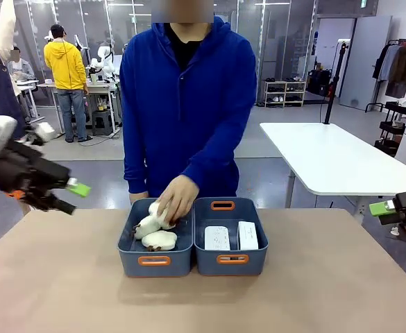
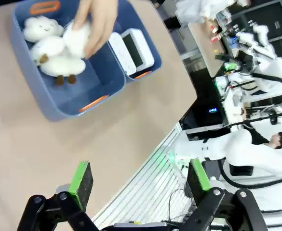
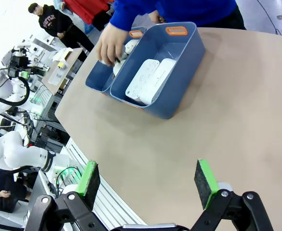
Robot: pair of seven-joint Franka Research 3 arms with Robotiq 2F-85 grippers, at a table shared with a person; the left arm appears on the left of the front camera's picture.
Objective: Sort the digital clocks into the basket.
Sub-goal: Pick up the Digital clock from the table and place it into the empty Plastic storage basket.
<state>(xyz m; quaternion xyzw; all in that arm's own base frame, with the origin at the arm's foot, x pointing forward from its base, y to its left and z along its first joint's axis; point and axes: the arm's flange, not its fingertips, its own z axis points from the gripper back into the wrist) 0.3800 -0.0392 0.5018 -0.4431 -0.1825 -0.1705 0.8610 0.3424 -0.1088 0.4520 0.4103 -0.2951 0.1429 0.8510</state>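
Observation:
Two white digital clocks [image 1: 217, 238] [image 1: 248, 235] lie side by side in the right-hand blue-grey basket [image 1: 209, 267] at the table's middle. The left wrist view has them [image 2: 123, 53] [image 2: 138, 47] behind the other bin, one with its dark display up. In the right wrist view the clocks [image 3: 141, 79] [image 3: 158, 81] lie in the nearer basket [image 3: 166, 103]. My left gripper [image 1: 71, 196] [image 2: 140, 178] hangs open off the table's left edge. Off the right edge, my right gripper [image 1: 385, 211] [image 3: 146, 179] is open too. Both hold nothing.
The twin bin [image 1: 130, 260] [image 2: 59, 108] [image 3: 95, 82] on the left holds cream cloud plush toys [image 1: 159, 241] [image 2: 59, 65]. The person's hand [image 1: 178, 198] [image 2: 100, 24] [image 3: 109, 43] rests on one plush inside it. A white table [image 1: 327, 159] stands behind at the right.

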